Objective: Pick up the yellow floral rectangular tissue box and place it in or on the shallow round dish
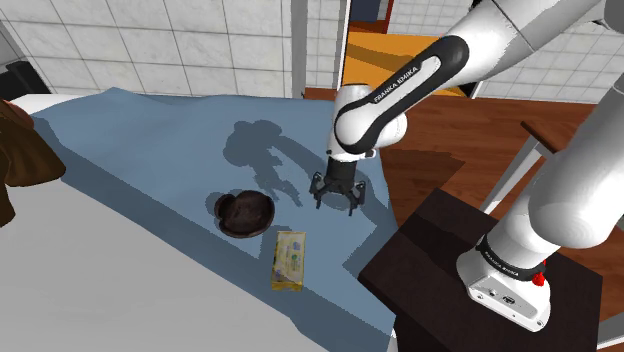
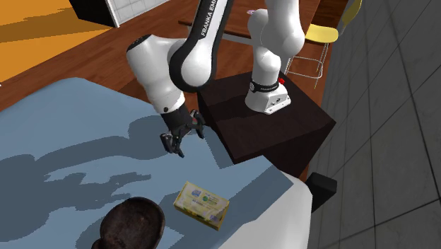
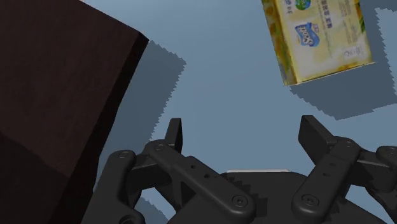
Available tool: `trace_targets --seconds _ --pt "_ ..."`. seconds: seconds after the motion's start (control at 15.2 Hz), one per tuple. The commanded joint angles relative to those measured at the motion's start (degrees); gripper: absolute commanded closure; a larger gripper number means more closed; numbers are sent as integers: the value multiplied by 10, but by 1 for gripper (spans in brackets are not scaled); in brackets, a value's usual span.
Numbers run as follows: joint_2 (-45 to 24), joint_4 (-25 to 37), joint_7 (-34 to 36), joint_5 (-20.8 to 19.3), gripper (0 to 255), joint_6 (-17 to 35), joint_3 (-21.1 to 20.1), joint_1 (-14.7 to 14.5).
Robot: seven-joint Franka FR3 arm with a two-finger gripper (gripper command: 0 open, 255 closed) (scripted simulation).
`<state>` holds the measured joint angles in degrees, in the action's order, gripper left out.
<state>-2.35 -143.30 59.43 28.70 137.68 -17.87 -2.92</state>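
The yellow floral tissue box (image 1: 288,260) (image 2: 202,204) (image 3: 317,38) lies flat on the blue surface. Just beside it, toward the shoulder view's upper left, sits the shallow round dish (image 1: 243,212) (image 2: 133,225), dark brown. My black gripper (image 1: 337,200) (image 2: 182,139) (image 3: 245,137) hovers above the blue surface, apart from the box and to the shoulder view's upper right of it. Its fingers (image 3: 175,132) stand wide apart with nothing between them. In the wrist view the box lies ahead of the gripper, off to one side.
The dark brown stand (image 1: 480,300) (image 2: 272,124) (image 3: 57,89) rises close beside the gripper. A brown object (image 1: 20,150) rests at the shoulder view's far left. A yellow chair (image 2: 318,35) stands behind the stand. The blue surface (image 1: 150,150) ends near the stand.
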Motion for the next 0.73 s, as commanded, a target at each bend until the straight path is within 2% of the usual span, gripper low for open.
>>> trace_targets --seconds 0.0,0.33,0.66 --pt "-54 29 22 12 0 32 -2 -4" --pt "-173 101 68 46 0 99 -4 -18" --pt "-203 106 63 53 0 127 -9 -25"
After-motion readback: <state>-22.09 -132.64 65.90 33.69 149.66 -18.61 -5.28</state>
